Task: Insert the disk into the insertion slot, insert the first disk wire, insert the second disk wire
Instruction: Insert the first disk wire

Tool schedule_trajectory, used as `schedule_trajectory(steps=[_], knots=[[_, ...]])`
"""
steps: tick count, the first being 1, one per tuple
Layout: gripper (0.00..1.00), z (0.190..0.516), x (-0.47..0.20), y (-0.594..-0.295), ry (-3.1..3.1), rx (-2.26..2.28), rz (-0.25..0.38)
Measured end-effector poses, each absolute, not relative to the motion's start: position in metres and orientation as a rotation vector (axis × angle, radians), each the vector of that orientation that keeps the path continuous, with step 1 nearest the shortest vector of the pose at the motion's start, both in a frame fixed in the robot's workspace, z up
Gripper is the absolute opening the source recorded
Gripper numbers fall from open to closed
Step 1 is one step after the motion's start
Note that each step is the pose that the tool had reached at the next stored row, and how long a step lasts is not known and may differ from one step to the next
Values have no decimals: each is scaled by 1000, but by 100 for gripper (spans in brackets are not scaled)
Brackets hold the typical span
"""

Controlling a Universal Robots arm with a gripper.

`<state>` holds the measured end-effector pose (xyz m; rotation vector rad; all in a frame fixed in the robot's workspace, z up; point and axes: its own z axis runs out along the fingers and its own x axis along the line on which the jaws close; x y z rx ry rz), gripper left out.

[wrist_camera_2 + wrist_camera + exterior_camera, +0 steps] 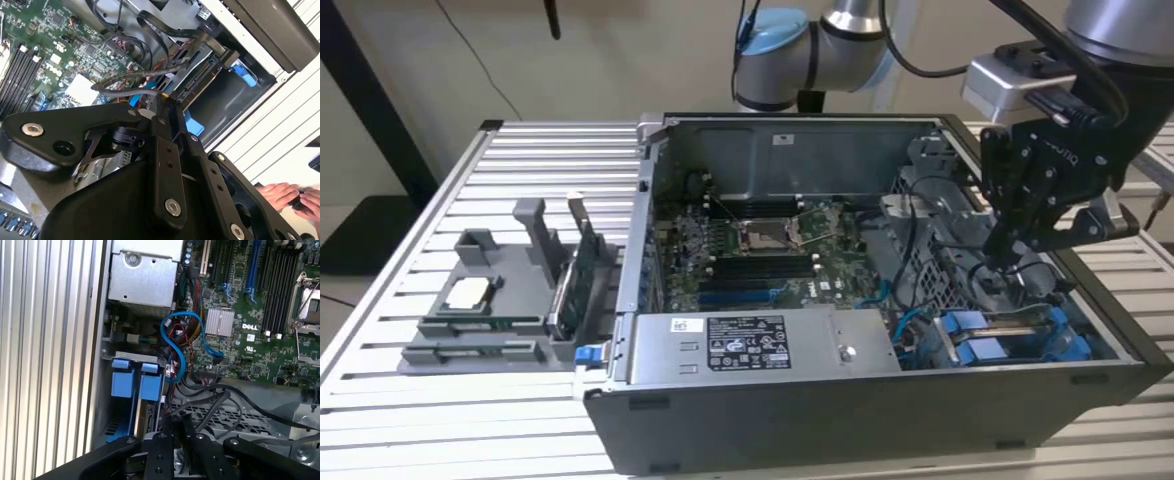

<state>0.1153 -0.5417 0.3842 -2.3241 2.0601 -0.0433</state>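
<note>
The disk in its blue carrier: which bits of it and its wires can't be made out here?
Disk's label: first wrist view, covered by its blue carrier and the tool.
Wire plugs, seated or not: second wrist view, lost among dark tangled wires beside the tool.
Same plugs: exterior view, too small to tell, near the tool.

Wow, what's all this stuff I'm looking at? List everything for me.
Table: one, silver, slatted, under everything.
Case: one, dark grey, open, on table.
Motherboard: one, green, inside case.
Power supply: one, grey, inside case beside motherboard.
Disk: one, blue carrier, in case's corner bay.
Cables: one blue, several black, near disk.
Tray: one, grey, holding parts, exterior view's left of case.
Hands: two, a person's, outside case.
Arm: one, grey and blue, above case.
Gripper: one, black, inside case near disk.
</note>
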Motion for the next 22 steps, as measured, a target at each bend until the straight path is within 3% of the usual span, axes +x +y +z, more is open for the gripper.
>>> schedule_trajectory(steps=[22], knots=[[19, 378, 121, -560, 2148, -2250, -39]])
